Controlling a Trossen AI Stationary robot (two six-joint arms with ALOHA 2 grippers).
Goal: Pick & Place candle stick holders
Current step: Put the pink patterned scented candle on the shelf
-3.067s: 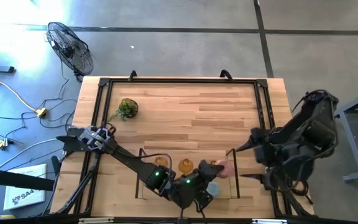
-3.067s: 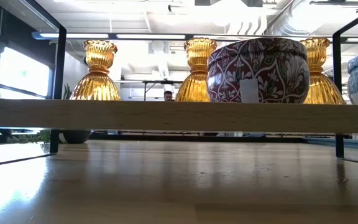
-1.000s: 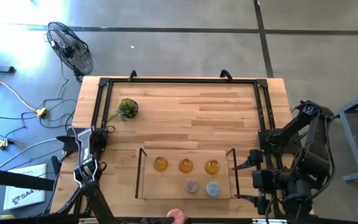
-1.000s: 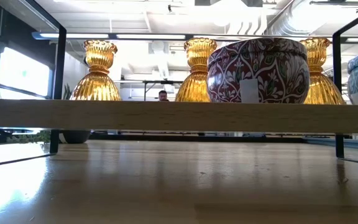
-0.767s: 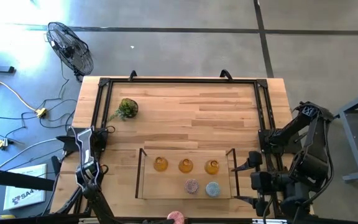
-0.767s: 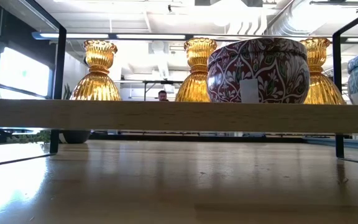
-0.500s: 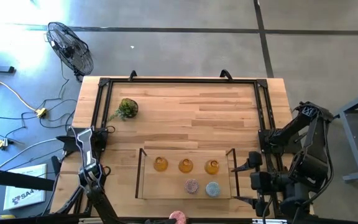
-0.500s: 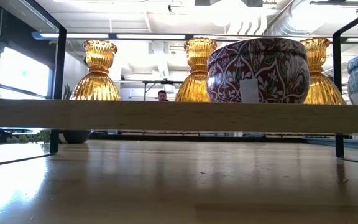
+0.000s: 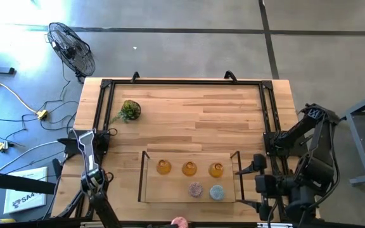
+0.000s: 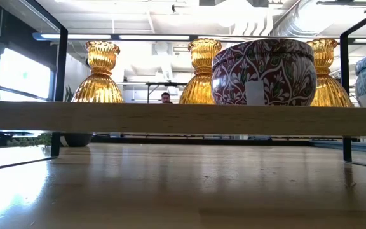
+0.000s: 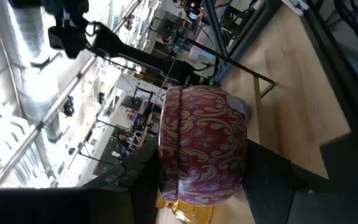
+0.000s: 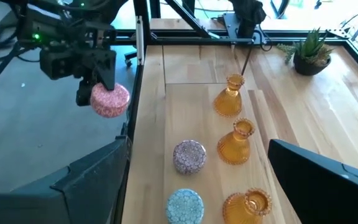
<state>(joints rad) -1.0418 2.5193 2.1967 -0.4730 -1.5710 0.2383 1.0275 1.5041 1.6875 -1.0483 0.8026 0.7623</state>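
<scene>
We log the left hand (image 12: 101, 84) pinching the pink holder (image 12: 109, 101), now lifted off the tray (image 9: 146, 190) and out past the desk's (image 9: 189, 120) near edge. Five holders remain: three amber (image 9: 189, 168), mauve (image 9: 196, 189), blue (image 9: 217, 192). Right hand parked right, fingers wide open.

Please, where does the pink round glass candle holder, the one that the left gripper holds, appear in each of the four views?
High view: the pink round glass candle holder is at the bottom edge, just off the table's near side.
Low view: not in it.
Left wrist view: it fills the middle of the picture.
Right wrist view: upper left, beyond the table edge, clamped in the left gripper.
Shared landmark: the row of three amber glass holders.
</scene>
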